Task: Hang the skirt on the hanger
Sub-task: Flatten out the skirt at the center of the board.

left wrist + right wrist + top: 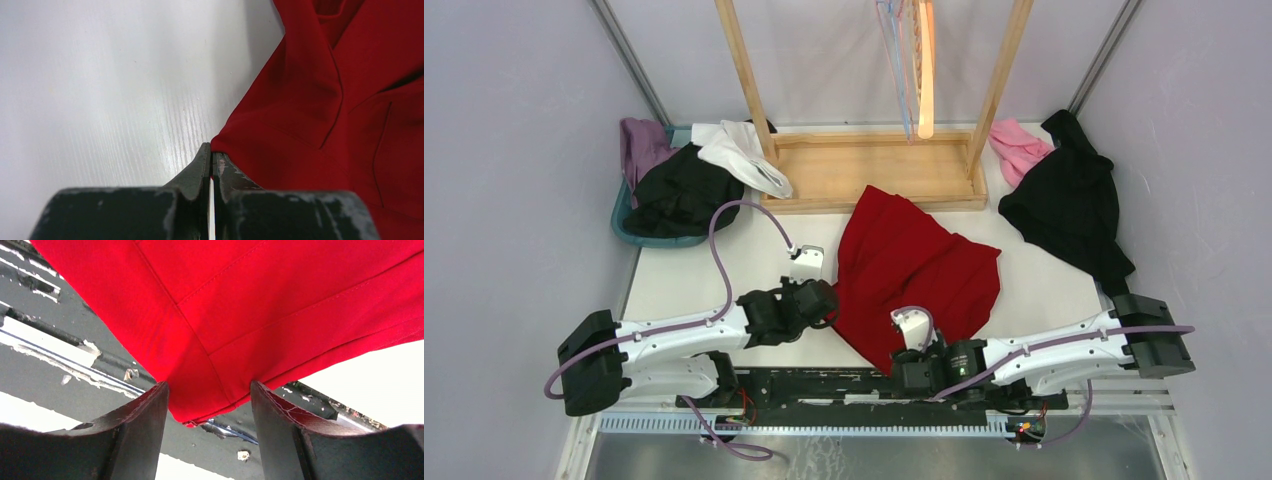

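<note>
The red skirt lies crumpled on the white table in front of the wooden rack. Hangers hang from the rack's top, one orange, the others blue and pink-red. My left gripper is at the skirt's left edge. In the left wrist view its jaws are shut, with a pointed fold of the skirt pinched at their tips. My right gripper is at the skirt's near corner. In the right wrist view it is open, and the skirt's corner hangs between the fingers over the table's front edge.
A teal basket at the back left holds black, white and purple clothes. A pink garment and a black garment lie at the back right. A black rail runs along the near edge.
</note>
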Motion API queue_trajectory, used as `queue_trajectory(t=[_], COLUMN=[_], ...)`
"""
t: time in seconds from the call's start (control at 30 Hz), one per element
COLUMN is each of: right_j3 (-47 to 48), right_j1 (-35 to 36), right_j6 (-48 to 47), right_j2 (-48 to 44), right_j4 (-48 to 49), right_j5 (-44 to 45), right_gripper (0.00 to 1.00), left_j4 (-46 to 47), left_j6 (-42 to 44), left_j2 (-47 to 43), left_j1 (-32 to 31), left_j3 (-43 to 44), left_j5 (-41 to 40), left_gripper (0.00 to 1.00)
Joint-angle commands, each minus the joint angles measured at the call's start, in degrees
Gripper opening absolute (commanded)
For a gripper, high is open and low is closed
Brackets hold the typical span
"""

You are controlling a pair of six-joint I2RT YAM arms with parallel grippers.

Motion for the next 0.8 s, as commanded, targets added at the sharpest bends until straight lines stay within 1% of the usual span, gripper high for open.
queue_trajectory(t=[0.0,0.13,0.27,0.37,0.47,0.57,0.77], right_j3=[1.09,2.96,6.86,10.07,10.98,10.11,5.68], right_j1=[3.55,6.95,9.30,11.29,11.56,11.56,11.56], right_j6=[5.17,3.87,3.63,5.68,8.68,12.33,16.29], right_j2=[-0.77,-0.11,4.77,8.77,10.61,9.33,2.31], right_j4=[-3.12,-3.41,-6.57,-10.75,-14.52,-17.27,-19.49], right_j5=[3.88,5.36,7.00,9.30,10.82,12.22,13.06], right_gripper=[0.67,0.70,0.71,0.73,0.71,0.69,0.64], left_j4=[1.82,2.51,2.98,3.12,3.28,3.24,3.10], left_j6=[-1.67,-1.25,-1.11,-1.07,-1.07,-0.99,-1.06], left_j2=[-1.21,-0.53,1.04,1.45,1.33,1.23,1.30], left_j1=[0.11,0.16,0.19,0.13,0.09,0.11,0.13], left_j3=[-0.29,-0.08,0.46,0.60,0.51,0.51,0.52], left_j5=[-0.65,-0.27,0.02,0.28,0.26,0.40,0.36], left_gripper=[0.03,0.03,0.03,0.03,0.03,0.03,0.03])
